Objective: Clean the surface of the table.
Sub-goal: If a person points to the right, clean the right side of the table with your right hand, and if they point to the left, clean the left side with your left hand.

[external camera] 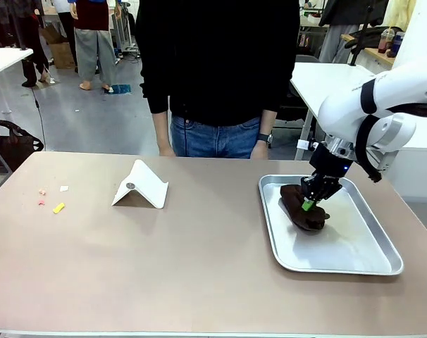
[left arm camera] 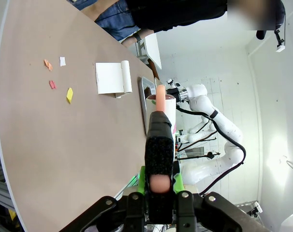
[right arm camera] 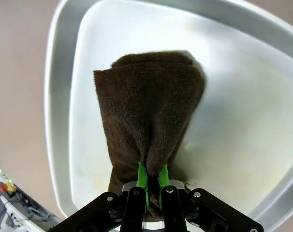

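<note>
My right tool (right arm camera: 151, 182) is clamped tight on one end of a brown cloth (right arm camera: 146, 106), with the fabric pinched into folds between the jaws. The rest of the cloth lies bunched in the far left part of a silver tray (external camera: 382, 246). The tray sits on the right side of the tabletop (external camera: 199, 260), the broad taupe surface that runs across the whole front view.

My left tool (left arm camera: 159, 181) is closed on a lint roller (left arm camera: 158, 140) with a rough black sleeve on its pink handle, which points out past the tabletop's edge.

Left of the middle of the tabletop, toward the far edge, stands a white folded piece (external camera: 139, 186). Well to its left lie a few small scraps (external camera: 58, 208): yellow, pink and white. A person (external camera: 217, 70) stands at the far edge.
</note>
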